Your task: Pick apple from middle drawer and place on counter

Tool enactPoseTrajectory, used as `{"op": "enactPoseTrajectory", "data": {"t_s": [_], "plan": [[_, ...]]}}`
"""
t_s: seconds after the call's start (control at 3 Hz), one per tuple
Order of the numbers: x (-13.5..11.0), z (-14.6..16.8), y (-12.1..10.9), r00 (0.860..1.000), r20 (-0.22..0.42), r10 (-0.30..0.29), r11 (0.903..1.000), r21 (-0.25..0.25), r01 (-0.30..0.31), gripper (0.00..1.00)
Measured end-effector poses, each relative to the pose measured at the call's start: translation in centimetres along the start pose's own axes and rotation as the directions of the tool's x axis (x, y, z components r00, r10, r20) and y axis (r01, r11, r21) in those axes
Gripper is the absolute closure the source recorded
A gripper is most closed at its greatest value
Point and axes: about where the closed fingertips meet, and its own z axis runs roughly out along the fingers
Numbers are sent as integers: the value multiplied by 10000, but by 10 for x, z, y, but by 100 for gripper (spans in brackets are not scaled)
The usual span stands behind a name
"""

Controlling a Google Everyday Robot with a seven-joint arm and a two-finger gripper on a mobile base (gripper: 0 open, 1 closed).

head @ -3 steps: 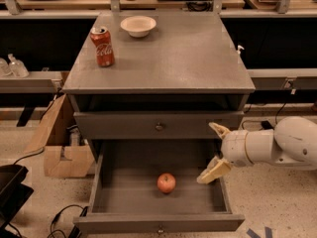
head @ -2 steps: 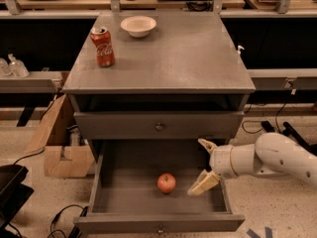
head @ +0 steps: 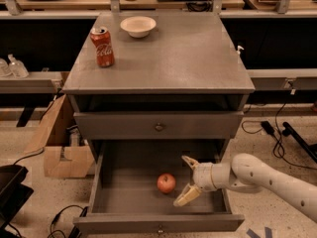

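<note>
The red apple lies on the floor of the open middle drawer, near its centre. My gripper is inside the drawer just right of the apple, open, with one tan finger behind and one in front, a short gap from the fruit. The white arm reaches in from the right. The grey counter tops the cabinet above.
A red soda can and a white bowl stand on the counter's back left. A closed drawer front with a knob sits above the open drawer. A cardboard box is left of the cabinet; cables lie on the floor at right.
My gripper has moved left and down into the drawer, from beside its right wall to just right of the apple. The apple has not moved.
</note>
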Motion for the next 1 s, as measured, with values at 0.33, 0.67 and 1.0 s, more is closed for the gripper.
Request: {"op": "enactPoseTrajectory", "data": {"t_s": [0.33,0.67,1.0], "plan": [[19,31,-9,9998,174,-94,9998,-160,96,0],[30,57,-18,9995,160,-268,9994,-233,271,0],[40,79,-19,9992,71,-393,9987,-315,395,0]]}}
